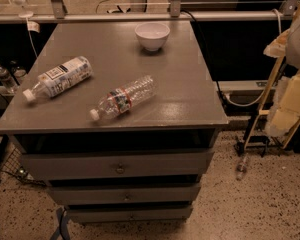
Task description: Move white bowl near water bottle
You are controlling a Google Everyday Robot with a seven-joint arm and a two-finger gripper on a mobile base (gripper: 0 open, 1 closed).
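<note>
White bowl (152,35) upright, well apart from lying water bottle (124,98); pincer (291,40) at far right, state cannot tell.

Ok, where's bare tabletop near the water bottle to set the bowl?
Bare tabletop right of the water bottle, up to the right edge, and between it and the white bowl. Tighter on its left, toward the labelled bottle. Gripper sits off the tabletop, far right.
</note>
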